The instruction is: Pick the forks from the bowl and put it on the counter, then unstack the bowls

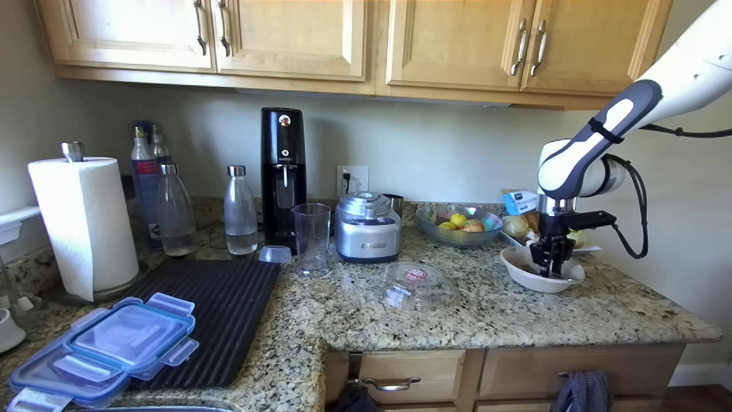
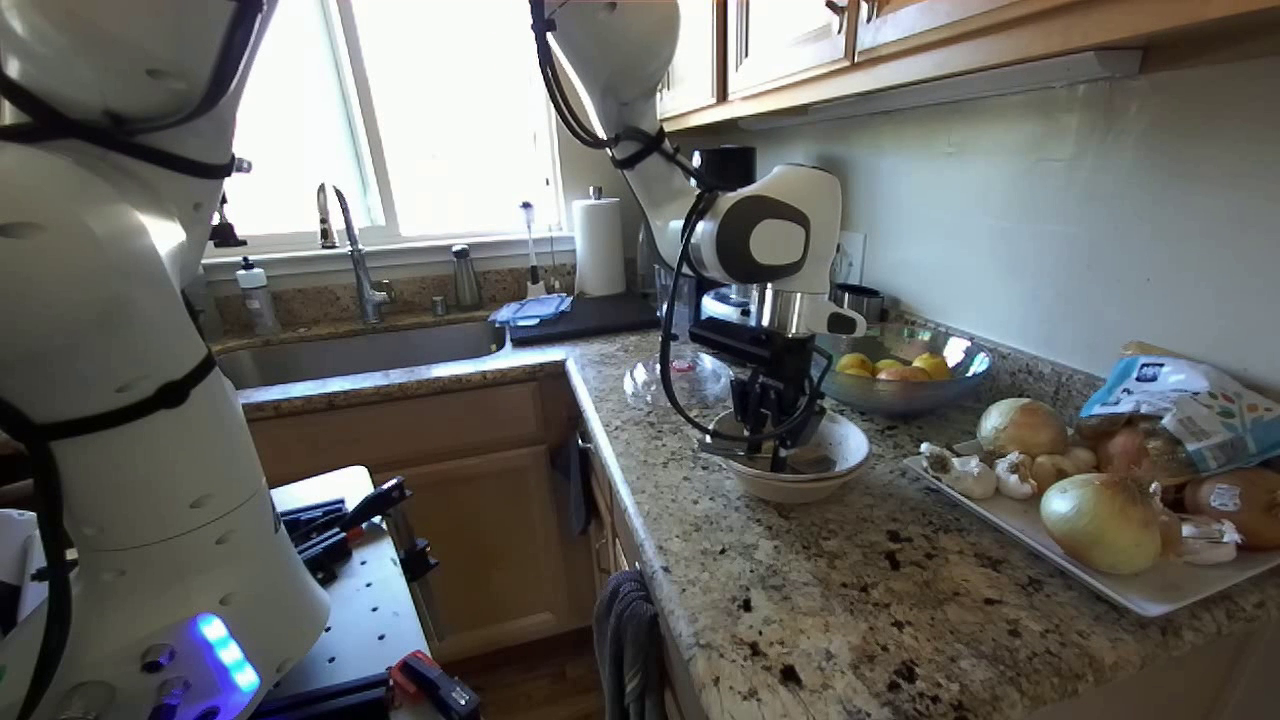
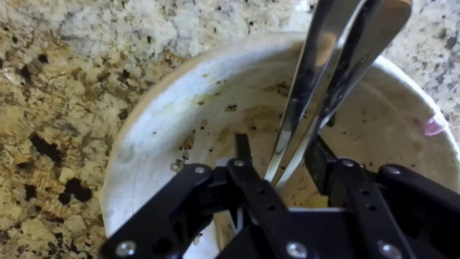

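Inside the upper bowl (image 3: 143,151), the gripper (image 3: 281,149) straddles the leaning forks (image 3: 316,54), jaws apart, so picking seems in hand, and the next move likely calls for closing firmly before lifting toward the counter (image 3: 61,111).

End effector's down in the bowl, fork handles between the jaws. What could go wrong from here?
Uneven grip: two fork handles lie slanted inside the open end effector; closing might catch only one or let them twist.

Bowl shift: the fingers reach down inside the top bowl, so sideways motion may slide it on the lower bowl.

Snag: the fork handles stick out past the top bowl and could lever against it on lifting.
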Motion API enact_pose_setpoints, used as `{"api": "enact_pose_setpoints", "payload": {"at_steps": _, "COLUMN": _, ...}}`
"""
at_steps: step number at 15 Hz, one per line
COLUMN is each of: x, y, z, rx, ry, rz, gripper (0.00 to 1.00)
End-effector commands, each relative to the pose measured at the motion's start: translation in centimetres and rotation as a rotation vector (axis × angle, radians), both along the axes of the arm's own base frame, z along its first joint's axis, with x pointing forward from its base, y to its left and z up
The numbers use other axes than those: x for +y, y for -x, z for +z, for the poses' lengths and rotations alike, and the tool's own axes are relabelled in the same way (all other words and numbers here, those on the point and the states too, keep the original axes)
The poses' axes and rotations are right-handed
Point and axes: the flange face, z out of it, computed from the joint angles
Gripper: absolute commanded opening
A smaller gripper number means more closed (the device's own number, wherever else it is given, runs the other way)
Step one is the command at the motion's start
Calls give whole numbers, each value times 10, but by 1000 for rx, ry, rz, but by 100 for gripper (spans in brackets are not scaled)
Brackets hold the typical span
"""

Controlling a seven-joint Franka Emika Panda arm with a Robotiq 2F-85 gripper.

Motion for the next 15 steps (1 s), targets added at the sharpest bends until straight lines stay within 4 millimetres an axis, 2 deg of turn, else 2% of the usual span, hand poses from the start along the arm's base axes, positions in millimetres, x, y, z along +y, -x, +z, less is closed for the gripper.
{"api": "enact_pose_setpoints", "payload": {"at_steps": 1, "x": -6, "y": 2, "z": 4, "rx": -10, "ry": -25, "rz": 11, "gripper": 24}}
{"api": "enact_pose_setpoints", "payload": {"at_steps": 3, "x": -6, "y": 2, "z": 4, "rx": -9, "ry": -33, "rz": 14, "gripper": 6}}
{"api": "enact_pose_setpoints", "payload": {"at_steps": 5, "x": -8, "y": 3, "z": 4, "rx": -8, "ry": -39, "rz": 17, "gripper": 4}}
{"api": "enact_pose_setpoints", "payload": {"at_steps": 7, "x": -10, "y": 3, "z": 4, "rx": -8, "ry": -46, "rz": 20, "gripper": 7}}
{"api": "enact_pose_setpoints", "payload": {"at_steps": 10, "x": -10, "y": 4, "z": 6, "rx": -6, "ry": -56, "rz": 28, "gripper": 7}}
{"api": "enact_pose_setpoints", "payload": {"at_steps": 15, "x": -6, "y": 12, "z": 28, "rx": -10, "ry": -63, "rz": 23, "gripper": 7}}
